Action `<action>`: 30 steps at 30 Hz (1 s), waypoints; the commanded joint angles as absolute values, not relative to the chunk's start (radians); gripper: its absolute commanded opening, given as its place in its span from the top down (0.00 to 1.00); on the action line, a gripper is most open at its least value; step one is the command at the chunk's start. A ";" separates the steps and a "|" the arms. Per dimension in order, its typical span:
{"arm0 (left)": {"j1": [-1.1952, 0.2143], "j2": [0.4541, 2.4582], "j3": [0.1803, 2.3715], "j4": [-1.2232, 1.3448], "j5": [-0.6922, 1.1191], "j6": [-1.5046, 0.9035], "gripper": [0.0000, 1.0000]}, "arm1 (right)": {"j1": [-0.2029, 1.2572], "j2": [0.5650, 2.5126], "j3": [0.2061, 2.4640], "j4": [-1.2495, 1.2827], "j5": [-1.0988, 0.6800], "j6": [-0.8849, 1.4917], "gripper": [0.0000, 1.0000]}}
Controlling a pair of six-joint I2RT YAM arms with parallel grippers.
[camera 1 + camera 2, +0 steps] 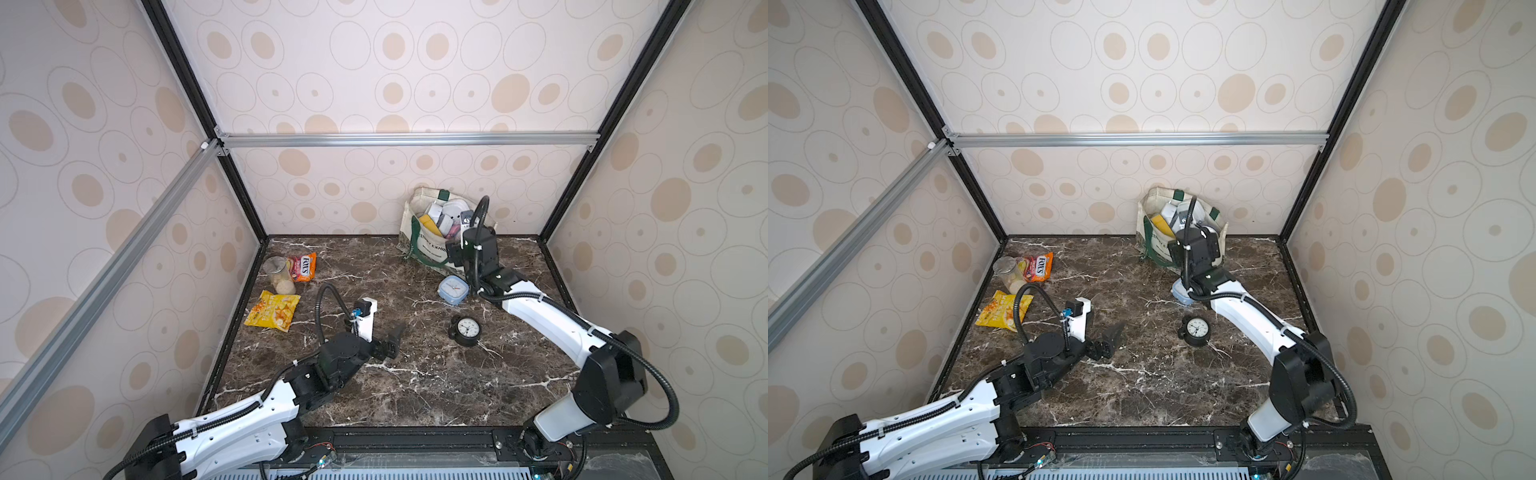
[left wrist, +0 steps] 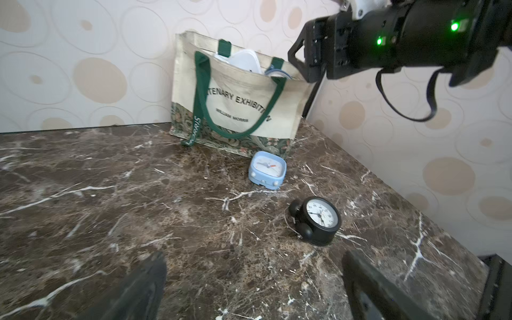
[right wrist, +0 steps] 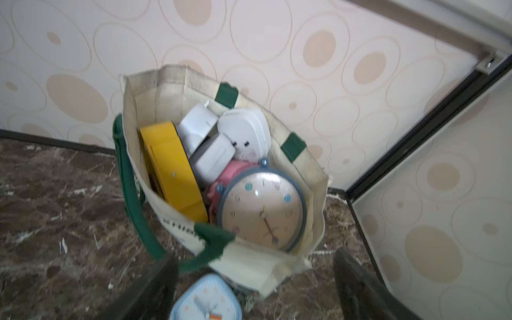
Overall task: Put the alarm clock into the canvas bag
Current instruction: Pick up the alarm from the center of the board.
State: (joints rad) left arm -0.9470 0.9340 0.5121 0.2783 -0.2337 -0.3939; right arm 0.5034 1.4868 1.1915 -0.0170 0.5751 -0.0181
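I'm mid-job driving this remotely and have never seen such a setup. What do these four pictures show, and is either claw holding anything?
The rig is a left arm and a right arm, each ending in a two-fingered claw, over a marble table. Two pictures look down from overhead; the other two are from wrist cameras. The left gripper is open and empty. The right gripper hangs open and empty above the canvas bag, which holds a round blue-rimmed clock and other items. On the table lie a blue square clock near the bag, a black round clock, and snack packets on the left arm's side.
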 commanded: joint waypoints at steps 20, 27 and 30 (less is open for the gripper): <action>-0.940 1.523 0.827 0.275 0.046 -0.511 0.02 | 0.284 1.273 0.681 -0.243 -0.025 0.393 0.00; -0.939 1.497 0.772 0.275 0.015 -0.525 0.02 | 0.284 1.352 0.682 -0.183 -0.084 0.415 0.00; -0.936 1.513 0.772 0.275 0.016 -0.527 0.02 | 0.286 1.365 0.685 -0.152 -0.116 0.438 0.00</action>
